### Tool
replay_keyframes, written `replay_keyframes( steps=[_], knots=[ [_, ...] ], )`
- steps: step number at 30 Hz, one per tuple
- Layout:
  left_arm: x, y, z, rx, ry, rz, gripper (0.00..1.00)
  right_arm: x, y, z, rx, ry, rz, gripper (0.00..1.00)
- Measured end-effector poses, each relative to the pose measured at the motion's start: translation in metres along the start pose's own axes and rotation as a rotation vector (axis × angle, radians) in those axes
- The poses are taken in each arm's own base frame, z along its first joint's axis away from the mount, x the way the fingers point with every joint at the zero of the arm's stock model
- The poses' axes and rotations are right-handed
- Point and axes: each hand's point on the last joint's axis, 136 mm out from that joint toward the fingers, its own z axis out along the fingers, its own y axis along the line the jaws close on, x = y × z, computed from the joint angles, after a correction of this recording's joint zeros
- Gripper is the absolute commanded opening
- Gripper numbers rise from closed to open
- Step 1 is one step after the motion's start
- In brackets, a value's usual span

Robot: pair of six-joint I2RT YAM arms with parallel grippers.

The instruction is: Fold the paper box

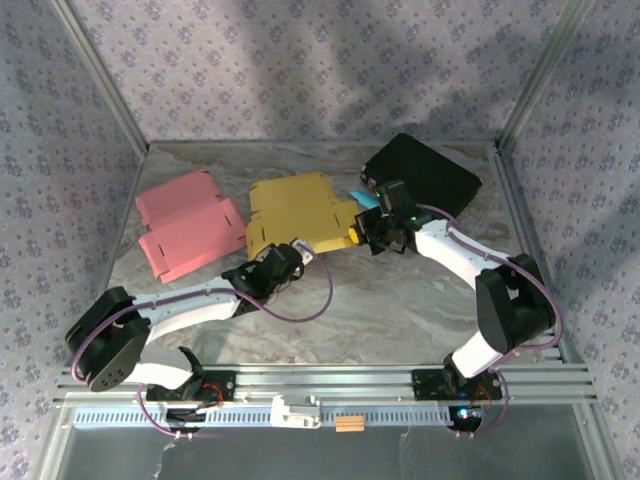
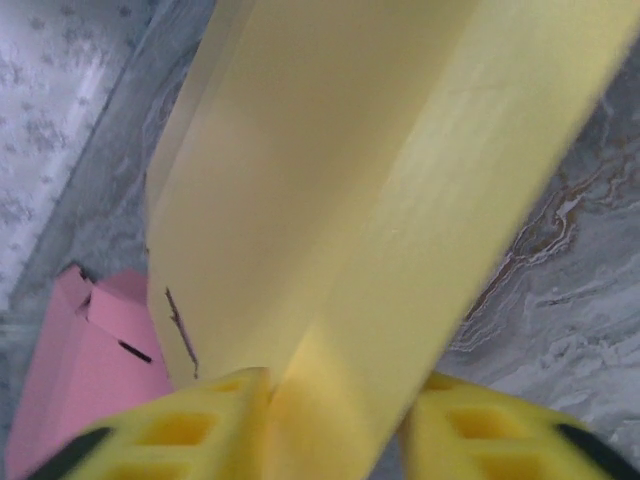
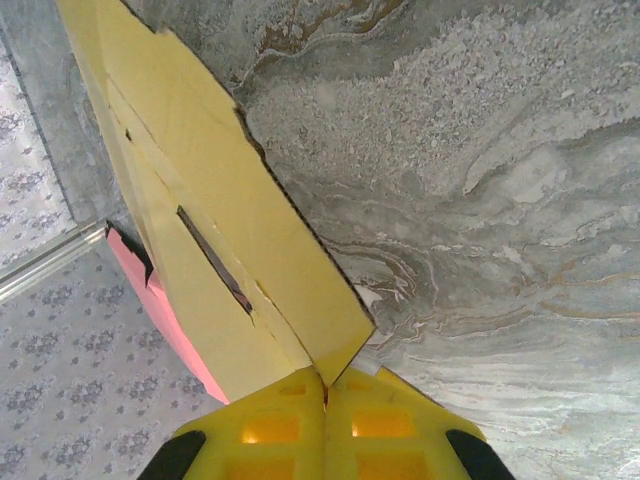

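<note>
Marble table [image 1: 400, 320] under patterned walls carries the yellow paper box [image 1: 300, 215] near its middle, with a pink box [image 1: 185, 225] at its 9 o'clock and a black box [image 1: 425, 170] at its 2 o'clock. We see the right gripper [image 3: 325, 400] clenched on the box's corner at 4 o'clock. The left gripper [image 2: 335, 420] straddles a flap at 6 o'clock; whether it pinches, we cannot tell. We judge an early wall fold is in hand. Next, the left must secure its flap and swing it up along the crease.

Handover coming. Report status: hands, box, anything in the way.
Right hand shut on yellow box corner. Left hand straddling a flap, grip unclear. Pink box close alongside, nothing blocking.
</note>
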Motion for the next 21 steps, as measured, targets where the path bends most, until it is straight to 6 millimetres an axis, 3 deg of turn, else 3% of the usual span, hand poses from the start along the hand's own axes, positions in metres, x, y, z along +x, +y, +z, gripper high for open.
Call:
replay_keyframes(
  steps=[2, 9, 15, 19, 21],
  knots=[
    [-0.004, 0.001, -0.001, 0.003, -0.007, 0.013, 0.0, -0.001, 0.003, -0.002, -0.004, -0.001, 0.003, 0.0],
    [-0.014, 0.005, -0.002, 0.002, -0.01, 0.063, 0.0, -0.004, 0.026, -0.011, -0.041, 0.006, 0.005, 0.0],
    [-0.027, 0.015, -0.006, -0.009, -0.018, 0.061, 0.0, -0.004, 0.051, -0.029, -0.04, -0.014, -0.034, 0.52],
    [-0.056, 0.04, -0.019, -0.045, -0.039, 0.022, 0.0, -0.008, 0.082, -0.064, -0.089, -0.099, -0.128, 0.62],
    [-0.077, 0.061, -0.031, -0.072, -0.058, -0.03, 0.0, -0.008, 0.103, -0.094, -0.138, -0.163, -0.183, 0.64]
  ],
)
